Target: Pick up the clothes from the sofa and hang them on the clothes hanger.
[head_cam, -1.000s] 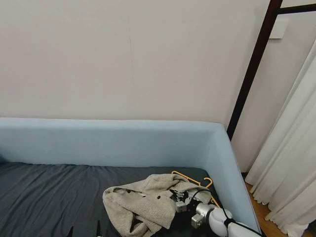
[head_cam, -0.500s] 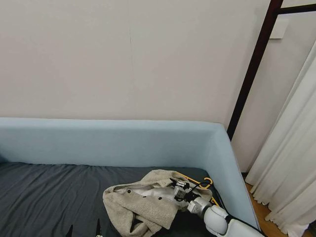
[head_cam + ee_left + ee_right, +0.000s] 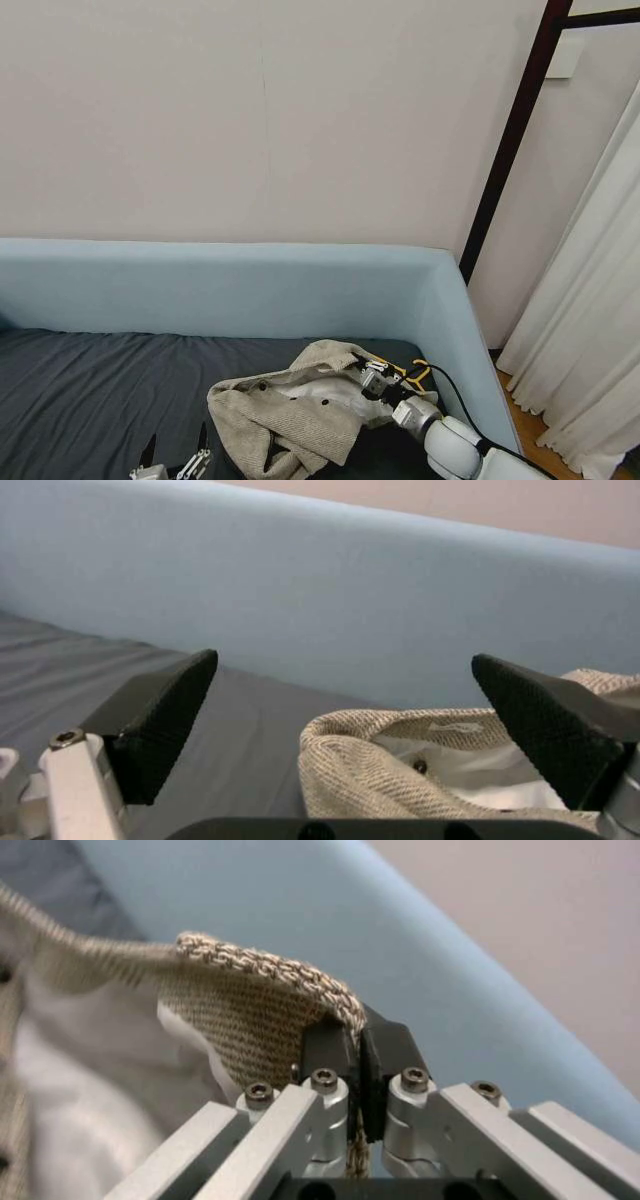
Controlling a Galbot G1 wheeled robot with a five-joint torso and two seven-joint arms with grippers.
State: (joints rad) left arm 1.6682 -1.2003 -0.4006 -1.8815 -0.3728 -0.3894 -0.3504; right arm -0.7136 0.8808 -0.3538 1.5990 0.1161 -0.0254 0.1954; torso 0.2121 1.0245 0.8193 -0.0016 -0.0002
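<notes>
A beige knit jacket [image 3: 290, 410] with a white lining lies crumpled on the dark seat at the sofa's right end. My right gripper [image 3: 375, 377] is shut on an edge of the jacket [image 3: 270, 990], lifting that edge a little; its pads [image 3: 385, 1057] pinch the knit hem. An orange hanger [image 3: 415, 372] pokes out from under the jacket, next to the gripper. My left gripper [image 3: 175, 462] stands open well above the seat, left of the jacket; its fingers [image 3: 165, 712] frame the jacket's collar [image 3: 400, 765] with nothing between them.
The sofa's light-blue backrest [image 3: 200, 285] runs behind, and its right armrest [image 3: 455, 340] stands just right of the jacket. A dark rack post [image 3: 510, 140] rises at the right, with white curtains [image 3: 590, 330] beyond. The dark seat [image 3: 90, 400] stretches left.
My right gripper has moved up and toward the backrest, pulling the jacket's edge up with it. My left gripper has moved into fuller view.
</notes>
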